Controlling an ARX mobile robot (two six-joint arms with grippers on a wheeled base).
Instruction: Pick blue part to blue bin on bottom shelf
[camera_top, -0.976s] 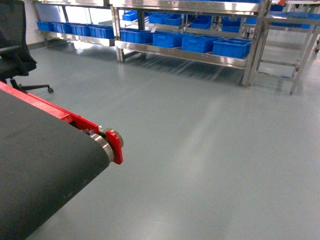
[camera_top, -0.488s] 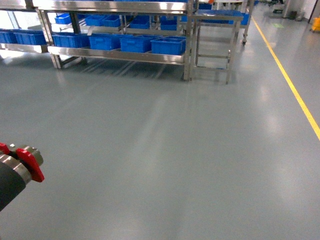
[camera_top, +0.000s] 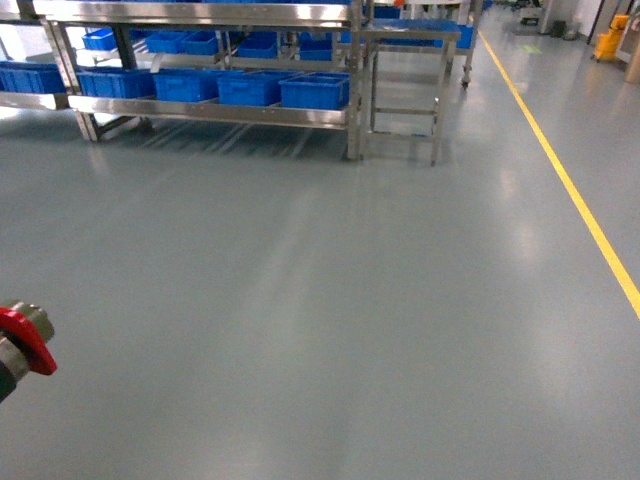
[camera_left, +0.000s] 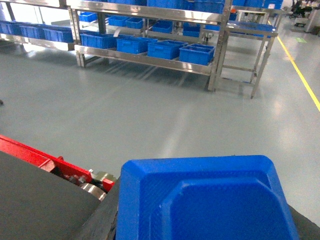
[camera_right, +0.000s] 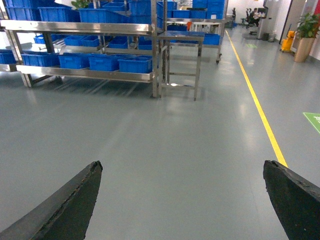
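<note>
The blue part (camera_left: 205, 200) fills the bottom of the left wrist view, held in the left tool, right by the red end of one belt (camera_left: 45, 160); the right tool (camera_right: 182, 200) is spread wide with nothing in it; across the grey floor at about 11 o'clock, four blue bins (camera_top: 314, 91) sit in a row on the bottom shelf (camera_top: 215, 112); one small steel surface (camera_top: 408, 36) stands just right of it; one yellow line (camera_top: 570, 185) runs at 1 o'clock.

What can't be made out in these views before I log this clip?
- Left gripper: left wrist view, fingers hidden behind the blue part.
- Blue bins on the bottom shelf: too far in every view to see contents.
- Conveyor end: head view, cut off by the left edge.
</note>
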